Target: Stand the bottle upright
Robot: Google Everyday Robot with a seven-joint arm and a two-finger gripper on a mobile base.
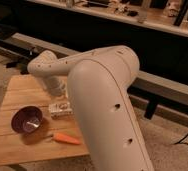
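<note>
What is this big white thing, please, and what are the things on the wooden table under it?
The big white shape is a robot arm, seen close from the one camera, which looks down past it. The arm bends back down to its gripper, which hangs open well above the wooden table and holds nothing. On the table lie a small pale bottle on its side, near the gripper, a purple bowl and an orange carrot.

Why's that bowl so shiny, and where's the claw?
Camera view: warm, dim light; a glare spot glints inside the purple bowl; the pale arm blocks much of the wooden table; the claw hangs half-hidden well above the lying bottle.
</note>
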